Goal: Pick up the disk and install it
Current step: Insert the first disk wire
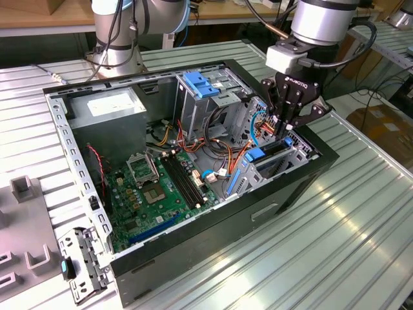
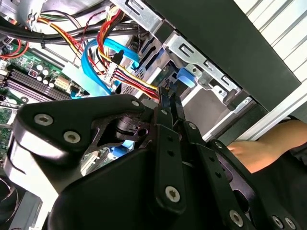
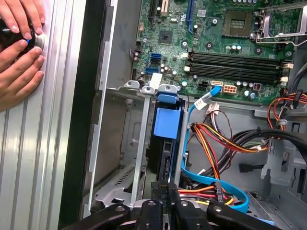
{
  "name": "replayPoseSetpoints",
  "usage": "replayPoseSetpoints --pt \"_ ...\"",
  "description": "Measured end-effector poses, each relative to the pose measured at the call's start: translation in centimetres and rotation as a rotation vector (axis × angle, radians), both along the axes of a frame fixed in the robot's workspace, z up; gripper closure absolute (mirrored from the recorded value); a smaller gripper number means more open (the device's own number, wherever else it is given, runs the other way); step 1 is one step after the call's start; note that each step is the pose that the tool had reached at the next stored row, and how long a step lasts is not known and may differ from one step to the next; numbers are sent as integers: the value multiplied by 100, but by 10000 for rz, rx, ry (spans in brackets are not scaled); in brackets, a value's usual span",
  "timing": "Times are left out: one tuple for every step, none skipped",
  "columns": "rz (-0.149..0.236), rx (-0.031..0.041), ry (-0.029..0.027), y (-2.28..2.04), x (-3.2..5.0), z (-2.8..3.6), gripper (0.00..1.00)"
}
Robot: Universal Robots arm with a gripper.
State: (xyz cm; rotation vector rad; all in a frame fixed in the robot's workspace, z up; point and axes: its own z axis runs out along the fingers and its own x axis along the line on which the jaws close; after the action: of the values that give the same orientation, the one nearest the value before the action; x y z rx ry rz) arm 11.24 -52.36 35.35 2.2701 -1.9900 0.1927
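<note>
Clearly, in the exterior view the gripper hangs over the drive bay at the corner of the open computer case, on the far side of the green motherboard. The disk stands on edge in that bay, its blue rails showing, and the jaws appear closed on its upper edge. Pressing it home well would mean keeping it square to the bay's sheet-metal guides.

Seen in the second wrist view, the black fingers meet tightly above a blue plastic tab, beside bundled coloured cables.

From the first wrist view, the disk's dark slab with its smooth blue carrier sits between bright folded-steel walls; hands rest on the ribbed aluminium table.
</note>
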Motion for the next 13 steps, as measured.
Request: replayPoseSetpoints --pt "0 -1 0 -4 -2 -2 84" --pt "-12 0 -1 -8 -4 -5 84" --pt "-63 -3 0 -10 -7 -6 84" --pt "-96 -3 0 -11 -9 -7 84" --pt "-122 -1 0 -12 -12 -10 84" --pt "-159 -2 0 -12 -16 -12 84" --pt "-242 -1 0 -12 -19 -17 84" --pt "-306 -2 0 -12 -20 -20 84" --pt "-392 0 0 -12 -20 -26 84" --pt "-454 0 0 -12 -20 -29 84" --pt "-538 -1 0 -12 -20 -33 84" --pt "-636 -2 0 -12 -20 -36 84" --pt "-677 -2 -1 -12 -20 -39 84"
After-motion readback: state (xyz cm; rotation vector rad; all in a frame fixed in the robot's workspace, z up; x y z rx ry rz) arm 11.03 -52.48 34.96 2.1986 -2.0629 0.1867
